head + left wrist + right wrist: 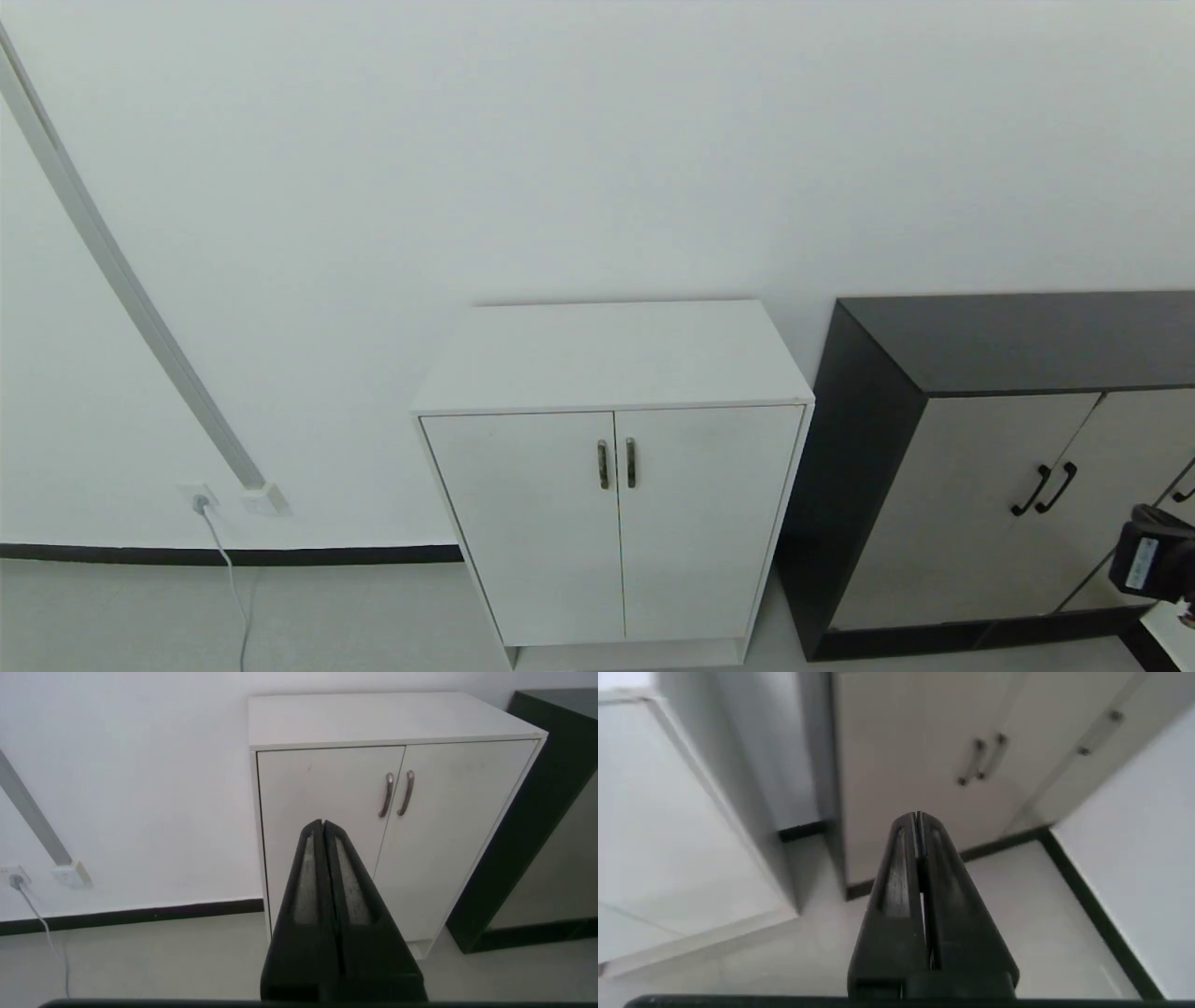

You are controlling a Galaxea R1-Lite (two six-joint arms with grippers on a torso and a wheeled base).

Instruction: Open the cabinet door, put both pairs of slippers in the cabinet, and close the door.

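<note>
Ahead, closed white cabinet (448, 812) well apart from shut left pincer (322, 826), right pincer (918, 819) likewise shut

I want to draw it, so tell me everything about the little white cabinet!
The white cabinet is a plain upright box with a flat top, looking like smooth painted board. Its two doors are shut and meet in the middle, where two upright dark metal-looking handles sit side by side. It stands on the grey floor with its back to the white wall. A black cabinet stands close on its right; I cannot tell whether they touch.
</note>
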